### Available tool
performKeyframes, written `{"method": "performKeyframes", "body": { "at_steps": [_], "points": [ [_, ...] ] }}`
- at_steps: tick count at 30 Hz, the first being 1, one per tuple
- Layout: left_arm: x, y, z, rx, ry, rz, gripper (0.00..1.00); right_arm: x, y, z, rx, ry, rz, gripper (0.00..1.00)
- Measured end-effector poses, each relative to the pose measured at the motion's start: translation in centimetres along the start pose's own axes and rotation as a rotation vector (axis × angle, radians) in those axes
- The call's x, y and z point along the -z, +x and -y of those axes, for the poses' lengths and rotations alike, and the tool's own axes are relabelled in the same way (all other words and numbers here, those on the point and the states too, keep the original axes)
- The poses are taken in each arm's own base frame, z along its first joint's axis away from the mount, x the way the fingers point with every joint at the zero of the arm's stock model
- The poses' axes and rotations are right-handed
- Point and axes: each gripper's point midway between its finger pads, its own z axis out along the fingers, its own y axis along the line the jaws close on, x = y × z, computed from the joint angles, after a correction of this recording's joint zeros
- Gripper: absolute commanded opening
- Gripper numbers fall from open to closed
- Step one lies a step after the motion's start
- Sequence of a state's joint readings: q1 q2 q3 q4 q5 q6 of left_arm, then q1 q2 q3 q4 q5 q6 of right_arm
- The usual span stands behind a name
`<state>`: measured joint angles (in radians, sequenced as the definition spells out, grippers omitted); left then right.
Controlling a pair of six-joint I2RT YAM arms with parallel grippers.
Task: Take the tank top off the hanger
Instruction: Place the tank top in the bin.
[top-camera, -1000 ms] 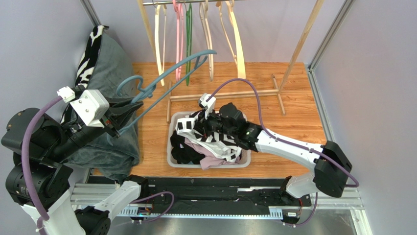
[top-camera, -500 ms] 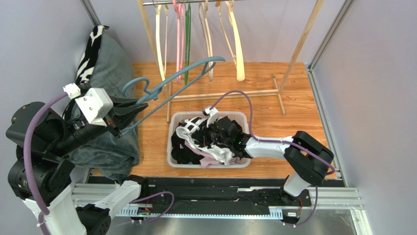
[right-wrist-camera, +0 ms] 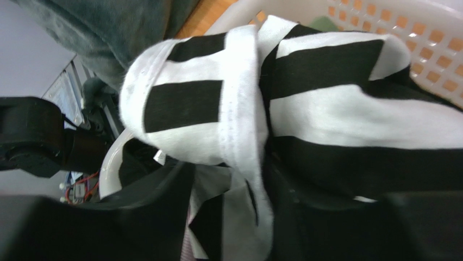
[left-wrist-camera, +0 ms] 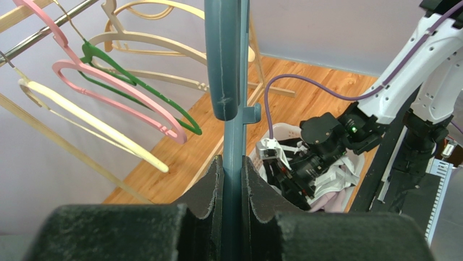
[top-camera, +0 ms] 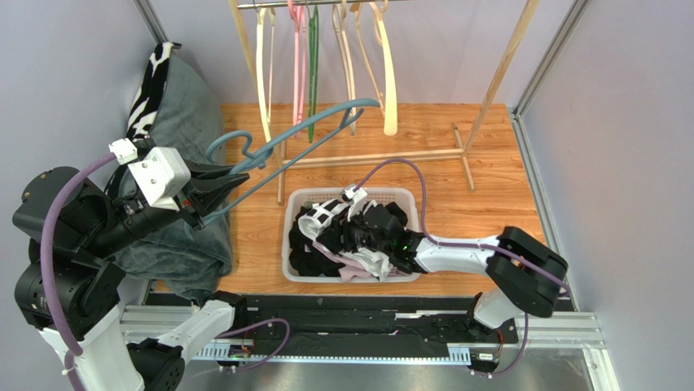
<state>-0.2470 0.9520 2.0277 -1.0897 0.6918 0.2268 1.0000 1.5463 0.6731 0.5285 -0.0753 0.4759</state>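
Observation:
My left gripper (top-camera: 221, 184) is shut on one shoulder of the bare blue hanger (top-camera: 314, 126), which it holds up in the air left of the basket. In the left wrist view the hanger (left-wrist-camera: 224, 65) runs straight up from between the pads of that gripper (left-wrist-camera: 232, 168). The black-and-white striped tank top (top-camera: 324, 217) lies bunched in the white basket (top-camera: 407, 195). My right gripper (top-camera: 352, 235) is down in the basket on the garment. In the right wrist view the jaws of my right gripper (right-wrist-camera: 233, 201) stand apart, with the tank top (right-wrist-camera: 326, 92) slack between and over them.
The basket also holds dark clothes and a pale pink garment (top-camera: 358, 270). A wooden rack (top-camera: 383, 155) with several hangers (top-camera: 305, 57) stands behind it. A grey cushion with a zebra-print cloth (top-camera: 175, 106) leans at the left wall.
My right arm has dropped into the basket with the tank top and its jaws have come apart. My left gripper has held the hanger nearly still.

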Motion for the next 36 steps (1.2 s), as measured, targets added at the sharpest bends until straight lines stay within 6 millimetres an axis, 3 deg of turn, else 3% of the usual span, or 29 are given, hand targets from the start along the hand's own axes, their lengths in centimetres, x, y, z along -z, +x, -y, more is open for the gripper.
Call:
{"method": "performKeyframes", "body": {
  "at_steps": [3, 9, 14, 18, 22, 27, 32, 36],
  "points": [
    [-0.1, 0.4, 0.1, 0.002, 0.006, -0.008, 0.0, 1.5, 0.0, -1.1, 0.053, 0.009, -0.047, 0.69],
    [-0.1, 1.4, 0.2, 0.008, 0.007, -0.029, 0.0, 3.5, -1.0, -1.4, 0.143, 0.077, -0.163, 0.7],
    [0.5, 1.5, 0.3, -0.007, -0.018, -0.03, 0.0, 4.6, -4.1, -3.0, 0.208, 0.085, -0.208, 0.65],
    [1.0, 1.4, 0.2, -0.02, -0.041, -0.026, 0.0, 5.9, -7.3, -5.4, 0.238, 0.033, -0.179, 0.58],
    [1.1, 1.4, 0.1, -0.023, -0.05, -0.029, 0.0, 7.2, -8.7, -6.7, 0.257, -0.009, -0.151, 0.5],
    [1.1, 1.6, -0.1, -0.026, -0.057, -0.035, 0.0, 6.1, -7.3, -6.0, 0.265, -0.025, -0.135, 0.29],
    [1.0, 2.0, -0.1, -0.025, -0.058, -0.046, 0.0, 2.0, -3.8, -4.5, 0.237, -0.029, -0.203, 0.23],
    [1.1, 2.5, 0.0, -0.022, -0.058, -0.057, 0.0, 0.6, -1.3, -3.3, 0.218, -0.02, -0.25, 0.22]
  ]
}}
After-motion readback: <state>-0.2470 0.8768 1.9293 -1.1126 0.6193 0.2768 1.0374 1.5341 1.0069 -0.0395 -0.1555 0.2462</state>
